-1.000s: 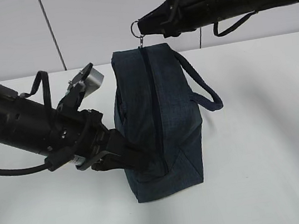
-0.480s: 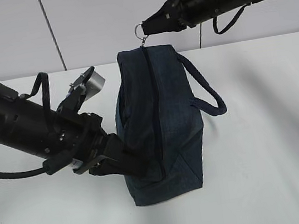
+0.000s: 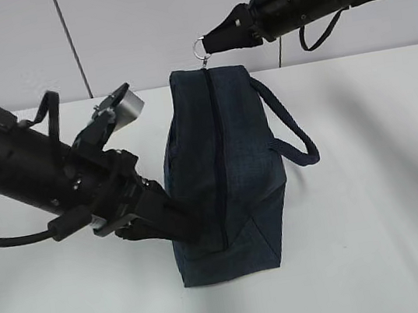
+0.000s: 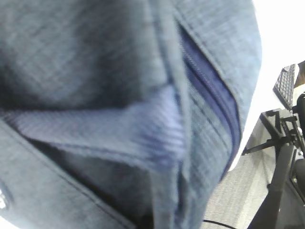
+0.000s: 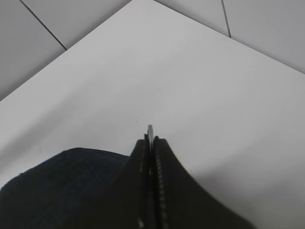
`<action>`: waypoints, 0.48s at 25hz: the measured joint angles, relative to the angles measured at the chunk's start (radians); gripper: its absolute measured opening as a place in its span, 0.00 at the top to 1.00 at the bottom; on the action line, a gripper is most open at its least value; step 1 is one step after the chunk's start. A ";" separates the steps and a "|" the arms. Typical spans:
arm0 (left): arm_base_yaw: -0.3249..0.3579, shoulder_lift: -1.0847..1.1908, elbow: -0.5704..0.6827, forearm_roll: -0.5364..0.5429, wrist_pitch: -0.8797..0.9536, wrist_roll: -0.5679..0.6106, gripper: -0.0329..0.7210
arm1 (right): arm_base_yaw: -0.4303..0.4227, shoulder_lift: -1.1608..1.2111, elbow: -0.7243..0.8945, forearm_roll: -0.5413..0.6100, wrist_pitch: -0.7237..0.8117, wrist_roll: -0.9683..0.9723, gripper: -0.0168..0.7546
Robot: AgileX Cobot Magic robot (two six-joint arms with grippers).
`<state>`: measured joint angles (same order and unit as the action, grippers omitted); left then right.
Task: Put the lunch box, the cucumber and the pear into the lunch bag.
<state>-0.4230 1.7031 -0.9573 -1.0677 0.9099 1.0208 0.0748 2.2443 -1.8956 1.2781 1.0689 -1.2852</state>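
The dark navy lunch bag (image 3: 223,170) stands on end on the white table, its zipper (image 3: 215,147) running down the near face and looking closed. My right gripper (image 3: 212,43) is shut on the metal ring pull (image 3: 199,48) at the bag's top; the ring (image 5: 150,130) pokes out between the closed fingers of my right gripper (image 5: 151,140). My left gripper (image 3: 180,228) is at the bag's lower left side; bag fabric (image 4: 95,57) fills the left wrist view and hides the jaws. The lunch box, cucumber and pear are out of view.
The bag's loop handle (image 3: 292,132) sticks out to the right. The white table (image 3: 370,180) extends all around the bag, with a pale wall behind. A silver camera block (image 3: 127,108) sits on the left arm. A dark stand (image 4: 281,167) shows off the table.
My right gripper has moved a little right and down with the ring pull, and the bag's top has followed to the right. My left gripper has started to open low on the bag.
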 joint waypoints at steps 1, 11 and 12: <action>0.007 -0.016 0.000 0.007 0.008 -0.003 0.83 | 0.000 0.000 0.000 0.000 0.000 0.000 0.97; 0.130 -0.151 0.000 -0.140 0.013 -0.025 0.44 | -0.002 0.000 0.000 0.000 0.000 0.002 0.97; 0.132 -0.152 0.000 -0.185 -0.016 -0.022 0.44 | -0.002 0.000 0.000 0.000 0.000 0.002 0.97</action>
<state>-0.2910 1.5511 -0.9576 -1.2525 0.8936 0.9992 0.0728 2.2443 -1.8956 1.2781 1.0689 -1.2835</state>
